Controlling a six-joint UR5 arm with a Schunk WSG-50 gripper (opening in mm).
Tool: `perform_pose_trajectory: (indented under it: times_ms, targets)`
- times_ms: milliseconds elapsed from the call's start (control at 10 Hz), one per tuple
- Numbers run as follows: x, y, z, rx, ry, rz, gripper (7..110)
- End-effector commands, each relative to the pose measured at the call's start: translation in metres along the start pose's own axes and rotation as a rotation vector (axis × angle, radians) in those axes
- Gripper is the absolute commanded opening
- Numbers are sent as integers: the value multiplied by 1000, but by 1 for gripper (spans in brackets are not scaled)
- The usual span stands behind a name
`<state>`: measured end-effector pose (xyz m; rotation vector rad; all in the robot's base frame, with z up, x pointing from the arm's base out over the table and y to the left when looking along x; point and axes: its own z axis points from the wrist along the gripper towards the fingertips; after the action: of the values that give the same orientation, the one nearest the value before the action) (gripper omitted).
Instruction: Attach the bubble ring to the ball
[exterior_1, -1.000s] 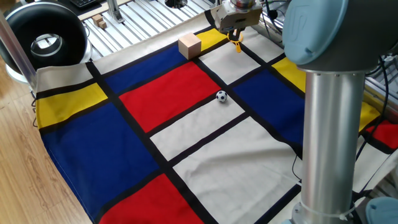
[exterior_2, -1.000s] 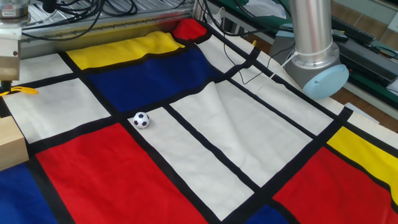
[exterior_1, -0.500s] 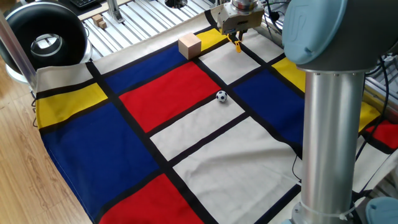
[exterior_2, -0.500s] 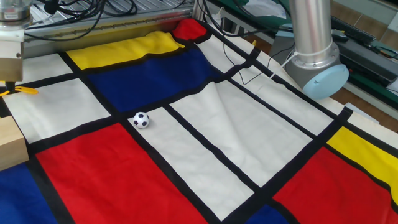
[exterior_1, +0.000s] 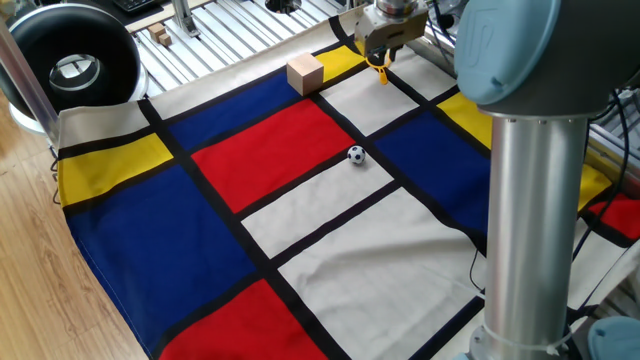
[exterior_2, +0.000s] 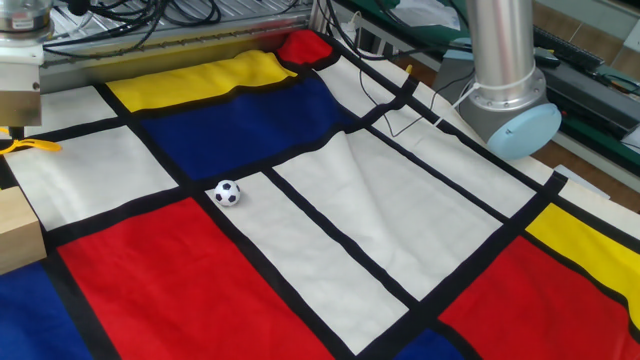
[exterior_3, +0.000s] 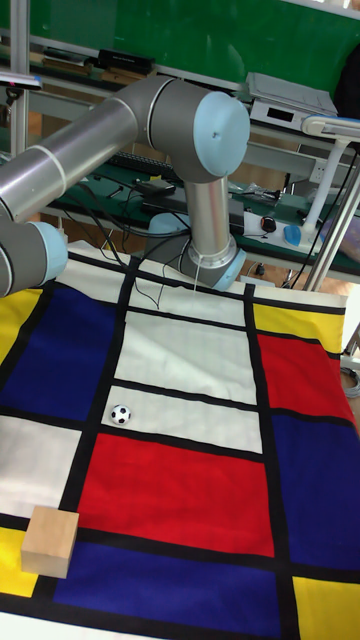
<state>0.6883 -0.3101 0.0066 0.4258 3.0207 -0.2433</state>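
A white ball (exterior_1: 356, 154) with black soccer patches, a yellow bubble ring (exterior_2: 26, 146) with an orange handle, and a tan cube (exterior_1: 305, 74) lie on a cloth (exterior_1: 300, 215) of red, blue, yellow and white blocks edged in black.

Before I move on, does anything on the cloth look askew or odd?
The cloth is rucked into a ridge near the arm's base. The ball, wooden cube and bubble ring under the gripper look ordinary.

The gripper (exterior_1: 383, 52) has moved (slightly) sideways.
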Motion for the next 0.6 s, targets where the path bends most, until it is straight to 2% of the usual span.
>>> perform_pose_trajectory:
  times_ms: [0, 100, 200, 300, 400, 500]
  targets:
    - [-6, -8, -1, 26, -23, -35, 22]
    - [-6, -5, -1, 12, -26, -28, 22]
    - [-23, 4, -2, -24, -96, -37, 22]
    - [-37, 24, -4, -108, -150, -3, 22]
    - [-34, 32, -4, -168, -143, 48, 44]
    - [-23, 30, 2, -181, -103, 66, 44]
